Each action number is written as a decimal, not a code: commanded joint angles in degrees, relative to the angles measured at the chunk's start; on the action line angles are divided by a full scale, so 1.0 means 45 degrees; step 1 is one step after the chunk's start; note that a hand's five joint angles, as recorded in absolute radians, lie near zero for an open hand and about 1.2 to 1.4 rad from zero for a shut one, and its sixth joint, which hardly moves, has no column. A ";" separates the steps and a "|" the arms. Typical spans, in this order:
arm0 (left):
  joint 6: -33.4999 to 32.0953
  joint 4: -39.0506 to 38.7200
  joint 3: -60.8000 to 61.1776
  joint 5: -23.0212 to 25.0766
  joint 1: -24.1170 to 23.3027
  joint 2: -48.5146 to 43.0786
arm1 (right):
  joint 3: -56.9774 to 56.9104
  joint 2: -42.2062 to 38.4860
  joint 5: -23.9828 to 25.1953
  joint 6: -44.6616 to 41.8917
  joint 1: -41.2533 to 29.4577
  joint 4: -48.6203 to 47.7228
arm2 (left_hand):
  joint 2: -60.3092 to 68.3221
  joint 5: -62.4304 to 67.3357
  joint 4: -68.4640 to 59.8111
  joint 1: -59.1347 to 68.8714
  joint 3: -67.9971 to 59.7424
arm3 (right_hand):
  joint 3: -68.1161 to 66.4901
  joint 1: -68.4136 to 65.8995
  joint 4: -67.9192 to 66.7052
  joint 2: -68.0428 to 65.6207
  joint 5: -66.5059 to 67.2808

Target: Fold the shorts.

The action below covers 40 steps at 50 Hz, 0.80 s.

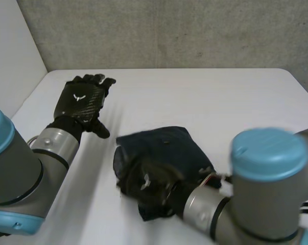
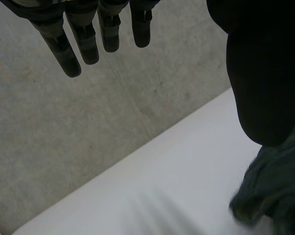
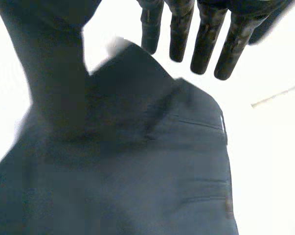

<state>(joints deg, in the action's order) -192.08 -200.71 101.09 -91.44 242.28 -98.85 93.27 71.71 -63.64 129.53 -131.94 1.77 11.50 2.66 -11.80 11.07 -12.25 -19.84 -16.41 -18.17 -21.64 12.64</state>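
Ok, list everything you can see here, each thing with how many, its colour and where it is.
shorts: one, dark navy, in a folded heap at the middle of the table, near the robot
table: one, white, under everything
wall: one, grey, behind the table's far edge
left arm: one, grey with light-blue caps, reaching over the table's left side
right arm: one, grey with a light-blue cap, reaching in towards the shorts
left hand: one, black, fingers straight, apart from the shorts on their far left
right hand: one, black, fingers straight, over the near part of the shorts
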 commanded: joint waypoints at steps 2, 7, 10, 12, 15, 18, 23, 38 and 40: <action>0.0125 0.0012 -0.1095 -0.0071 -0.0497 -0.0200 | -0.0180 0.2150 -0.0291 0.9080 0.3359 -0.0902 | -0.0323 -0.0580 0.0389 -0.0229 0.0491 | 0.2188 0.1425 0.1815 0.2586 -0.2809; 0.0320 0.0188 -0.1682 -0.0188 -0.2020 -0.1097 | -0.0765 0.1587 -0.0388 1.0591 0.4143 -0.0337 | -0.0174 -0.0431 0.0240 -0.0080 0.0342 | 0.2188 0.1425 0.1815 0.2586 -0.2809; 0.0418 0.0576 -0.1955 -0.0946 -0.3035 -0.1605 | -0.1428 0.0279 -0.0389 1.0241 0.4105 0.0620 | -0.0136 -0.0393 0.0202 -0.0041 0.0304 | 0.2188 0.1425 0.1815 0.2586 -0.2809; 0.0438 0.0831 -0.2073 -0.1495 -0.3330 -0.1840 | -0.1955 -0.0462 -0.0408 0.9909 0.4085 0.1108 | -0.0136 -0.0393 0.0202 -0.0041 0.0304 | 0.2188 0.1425 0.1815 0.2586 -0.2809; 0.0593 0.1320 -0.2327 -0.2609 -0.3761 -0.2601 | -0.2640 -0.1557 -0.0564 0.9265 0.4104 0.1754 | -0.0136 -0.0393 0.0202 -0.0041 0.0304 | 0.2188 0.1425 0.1815 0.2586 -0.2809; 0.0730 0.1905 -0.2464 -0.3215 -0.4053 -0.3421 | -0.3051 -0.2496 -0.1012 0.8756 0.4085 0.1911 | -0.0136 -0.0393 0.0202 -0.0041 0.0304 | 0.2188 0.1425 0.1815 0.2586 -0.2809; 0.0789 0.2745 -0.2484 -0.3294 -0.4210 -0.4457 | -0.3344 -0.3473 -0.2067 0.7898 0.4085 0.1892 | -0.0136 -0.0393 0.0202 -0.0041 0.0304 | 0.2188 0.1425 0.1815 0.2586 -0.2809; 0.0691 0.3957 -0.3107 -0.3158 -0.3899 -0.4287 | -0.2740 -0.2287 -0.2459 0.6489 0.4105 0.0488 | -0.0248 -0.0505 0.0314 -0.0153 0.0416 | 0.2188 0.1425 0.1815 0.2586 -0.2809; 0.0692 0.3957 -0.3245 -0.3119 -0.3762 -0.3641 | -0.2681 -0.1604 -0.2497 0.6586 0.4046 -0.0077 | -0.0248 -0.0505 0.0314 -0.0154 0.0416 | 0.2188 0.1425 0.1815 0.2586 -0.2809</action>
<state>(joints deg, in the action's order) -189.04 -183.62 88.79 -105.84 224.31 -120.66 80.58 57.64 -74.84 158.19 -113.32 6.24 11.51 2.65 -11.80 10.66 -12.24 -12.00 -9.02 -13.44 -12.22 3.93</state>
